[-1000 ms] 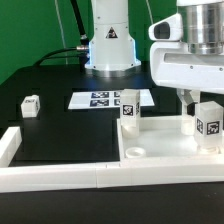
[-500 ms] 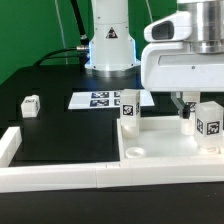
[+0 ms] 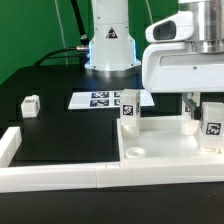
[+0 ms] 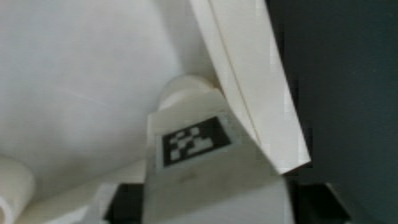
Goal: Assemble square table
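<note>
evidently a grasp on one leg: the gripper stands about half open, jaws on either flank of the upright leg, which sits directly beneath it in a corner socket of the tabletop, probably ready to be turned home. a second leg stands in another corner, near the gripper, and the tabletop lies against the white wall, seemingly as a brace. well away from the gripper, a third leg lies loose on the black table near the marker board, green backdrop behind.
</note>
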`<action>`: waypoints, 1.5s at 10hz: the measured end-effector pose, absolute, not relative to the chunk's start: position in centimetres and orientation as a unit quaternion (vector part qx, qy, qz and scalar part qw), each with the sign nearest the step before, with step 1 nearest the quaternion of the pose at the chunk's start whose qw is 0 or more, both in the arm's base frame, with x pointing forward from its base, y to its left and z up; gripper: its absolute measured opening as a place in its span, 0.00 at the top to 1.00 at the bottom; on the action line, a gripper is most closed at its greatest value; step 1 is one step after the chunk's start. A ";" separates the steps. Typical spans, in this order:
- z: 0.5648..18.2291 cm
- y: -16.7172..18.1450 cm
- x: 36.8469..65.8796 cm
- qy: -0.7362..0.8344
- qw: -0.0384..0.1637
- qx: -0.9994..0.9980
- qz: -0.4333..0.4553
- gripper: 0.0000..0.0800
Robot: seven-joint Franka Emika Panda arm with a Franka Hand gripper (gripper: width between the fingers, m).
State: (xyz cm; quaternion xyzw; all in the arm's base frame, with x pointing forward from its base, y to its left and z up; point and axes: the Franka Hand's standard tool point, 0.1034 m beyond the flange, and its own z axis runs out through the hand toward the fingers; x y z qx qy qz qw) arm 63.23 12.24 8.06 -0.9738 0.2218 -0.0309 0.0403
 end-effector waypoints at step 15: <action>7.3 11.7 63.0 0.406 0.069 -0.911 -0.009 0.19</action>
